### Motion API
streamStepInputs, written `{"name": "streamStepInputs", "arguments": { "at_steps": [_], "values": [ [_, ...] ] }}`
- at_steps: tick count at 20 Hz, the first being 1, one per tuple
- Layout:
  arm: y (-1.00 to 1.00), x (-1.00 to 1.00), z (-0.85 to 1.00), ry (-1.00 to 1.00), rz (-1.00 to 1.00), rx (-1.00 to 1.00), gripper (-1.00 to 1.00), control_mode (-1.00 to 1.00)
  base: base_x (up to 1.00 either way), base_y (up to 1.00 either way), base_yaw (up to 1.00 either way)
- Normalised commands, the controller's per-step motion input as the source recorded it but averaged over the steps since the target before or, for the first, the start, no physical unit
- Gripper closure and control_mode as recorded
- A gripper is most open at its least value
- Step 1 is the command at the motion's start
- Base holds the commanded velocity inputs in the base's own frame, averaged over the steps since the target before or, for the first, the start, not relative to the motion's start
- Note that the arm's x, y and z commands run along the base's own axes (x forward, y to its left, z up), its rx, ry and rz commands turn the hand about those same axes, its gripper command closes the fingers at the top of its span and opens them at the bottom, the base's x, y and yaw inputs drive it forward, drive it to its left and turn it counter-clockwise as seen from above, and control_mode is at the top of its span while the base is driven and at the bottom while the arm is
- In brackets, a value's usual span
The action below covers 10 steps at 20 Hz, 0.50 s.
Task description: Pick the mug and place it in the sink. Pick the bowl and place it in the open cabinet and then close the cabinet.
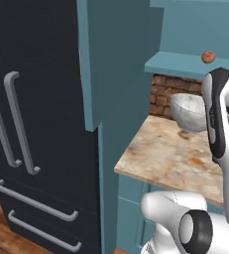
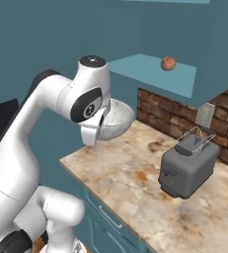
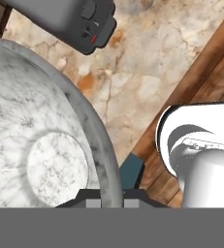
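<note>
I hold the grey, marbled bowl (image 3: 40,145) by its rim, with my gripper (image 3: 111,202) shut on that rim at the bottom of the hand view. The bowl (image 1: 188,111) hangs in the air above the stone counter (image 1: 170,154), and the arm partly hides it. From the right it shows as the bowl (image 2: 118,117) behind my wrist, below and left of the open teal cabinet (image 2: 147,74). The cabinet's bottom shelf (image 1: 183,63) lies above and a little behind the bowl. The mug and the sink are out of view.
A small red fruit (image 2: 168,63) sits on the cabinet shelf. A grey toaster (image 2: 187,165) stands on the counter to the right, against the brick wall. A teal panel (image 1: 116,59) juts out beside the black fridge (image 1: 31,124) on the left.
</note>
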Motion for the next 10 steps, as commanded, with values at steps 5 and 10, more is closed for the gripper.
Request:
{"name": "streamStepInputs", "arguments": {
  "at_steps": [5, 10],
  "values": [
    [0.1, -0.03, 0.04, 0.0, 0.14, -0.01, 1.0, -1.0, 0.0, 0.0, 0.0],
    [0.01, -0.19, 0.2, -0.07, 0.04, -0.01, 1.0, -1.0, 0.0, 0.0, 0.0]
  ]
}}
